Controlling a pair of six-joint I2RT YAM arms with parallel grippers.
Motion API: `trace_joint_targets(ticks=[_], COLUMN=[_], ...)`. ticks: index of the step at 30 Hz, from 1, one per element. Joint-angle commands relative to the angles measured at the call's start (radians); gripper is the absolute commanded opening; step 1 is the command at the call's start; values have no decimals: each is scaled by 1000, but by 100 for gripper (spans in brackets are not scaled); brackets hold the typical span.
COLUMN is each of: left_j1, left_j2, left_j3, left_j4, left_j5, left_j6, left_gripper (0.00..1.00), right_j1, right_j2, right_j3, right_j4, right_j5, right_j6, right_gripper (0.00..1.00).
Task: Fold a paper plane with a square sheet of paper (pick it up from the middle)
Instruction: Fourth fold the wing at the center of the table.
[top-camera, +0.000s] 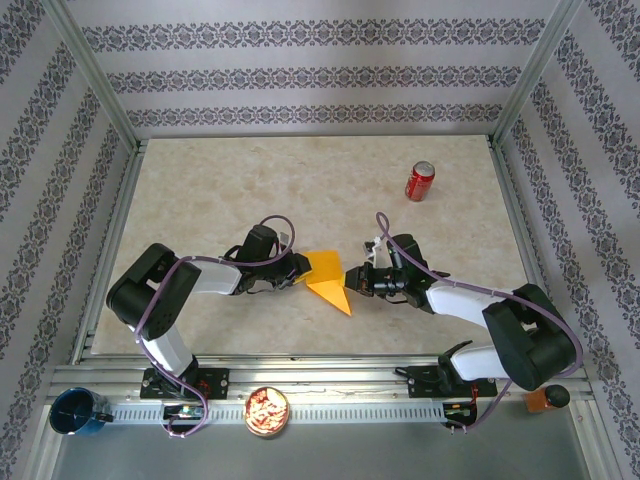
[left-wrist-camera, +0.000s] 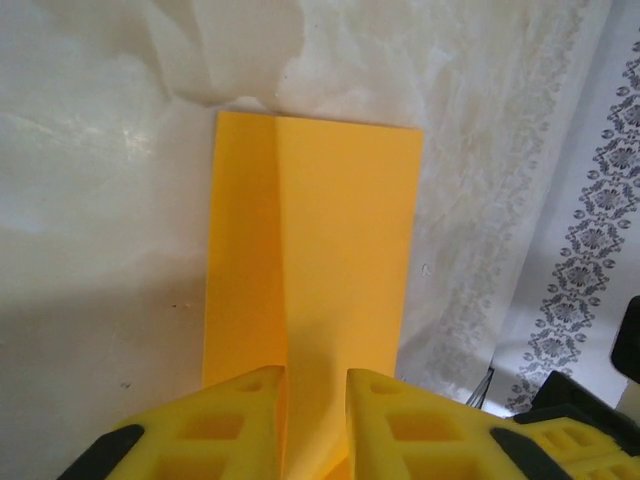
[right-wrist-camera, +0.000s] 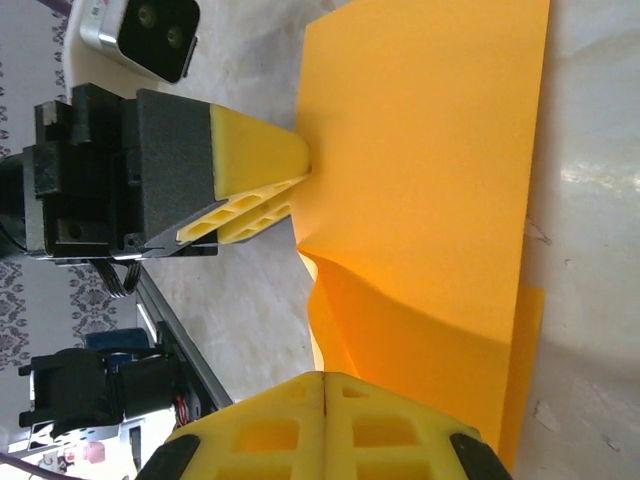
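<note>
Orange paper (top-camera: 327, 280), creased lengthwise but not yet dart-shaped, is held at the table's (top-camera: 250, 180) middle, the left claw (top-camera: 298, 272) closing on one end and the right claw (top-camera: 352, 280) pinching the other; most folds judged left.

From up high at the near edge, the overhead camera looks down over the whole counter (top-camera: 250, 190), well back from the work. The left wrist camera peers forward along the left fingers (left-wrist-camera: 230, 425), close over the orange paper (left-wrist-camera: 330, 250). The right wrist camera, rolled on its side, looks past the right fingers (right-wrist-camera: 270, 435) from the opposite side, equally close, facing the left fingers. All three share that paper.
</note>
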Motion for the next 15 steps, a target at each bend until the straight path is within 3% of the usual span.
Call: trace_joint_targets(ticks=[1,4,9,13,15], left_j1=[12,11,12,10,10], left_j2=[8,-1,-42,-105,-140], left_j3=[20,10,-24,-55,-67], left_j4=[45,49,68,38,10], left_j5=[5,-4,-32,-79,-111], left_j6=[-2,-8,-34,-45,-47], left_gripper=[13,4,0,0,0], right_j1=[-15,-14,-13,5,59], right_j2=[-7,1,-29,-139,-215], right_j3=[-7,5,65,79,59], right_j4=[-2,-51,-218,-356,-369], right_j5=[0,33,94,264,391], right_j6=[-7,-31,-124,-199,-251], right_gripper=[6,11,26,35,43])
